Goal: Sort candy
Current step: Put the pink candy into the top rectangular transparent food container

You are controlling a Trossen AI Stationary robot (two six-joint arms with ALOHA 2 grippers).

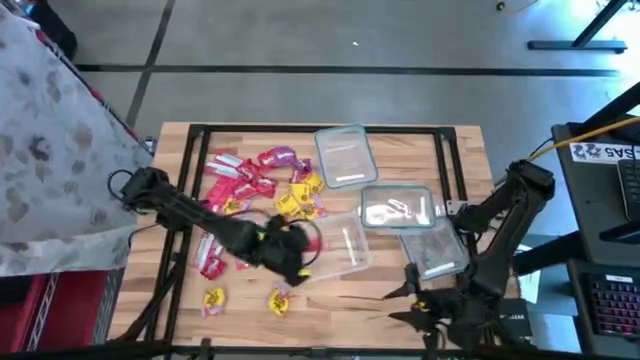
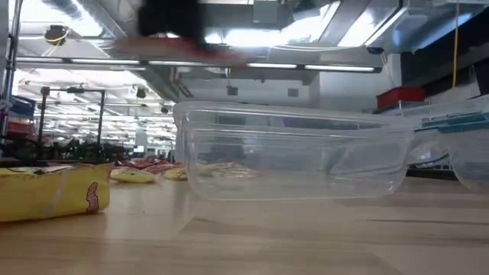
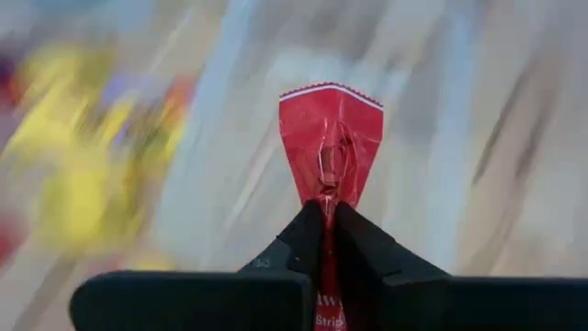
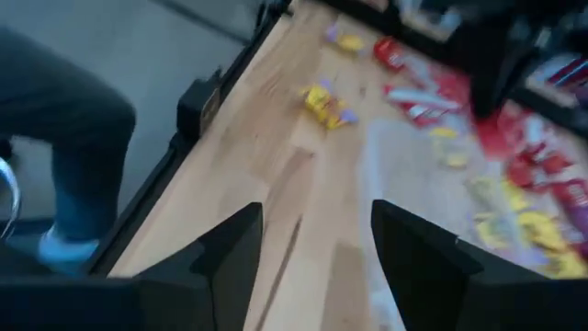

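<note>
A heap of candy (image 1: pixel 258 183), mostly red packets with some yellow and a purple one, lies on the wooden table's left half. Loose yellow pieces (image 1: pixel 279 301) lie near the front edge. My left gripper (image 1: pixel 298 250) hovers at the left rim of a clear tub (image 1: pixel 342 246), shut on a red candy packet (image 3: pixel 331 138). In the low view the packet shows as a red streak (image 2: pixel 200 52) above the tub (image 2: pixel 290 153). My right gripper (image 4: pixel 317 221) stands open over bare wood near the front edge, right of the middle (image 1: pixel 412 298). My left gripper pinches one end of the red packet (image 3: pixel 327 204) between its two fingers. The rest of the packet sticks out beyond the fingertips, its crimped far edge (image 3: pixel 331 89) free. The packet is lifted clear of the table.
More clear containers or lids lie at the back middle (image 1: pixel 345 155) and to the right (image 1: pixel 398 210), (image 1: pixel 435 252). A black frame (image 1: pixel 320 128) borders the tabletop. A yellow packet (image 2: pixel 46 191) lies near the low camera. A person's leg (image 4: pixel 64 129) shows beyond the table's edge.
</note>
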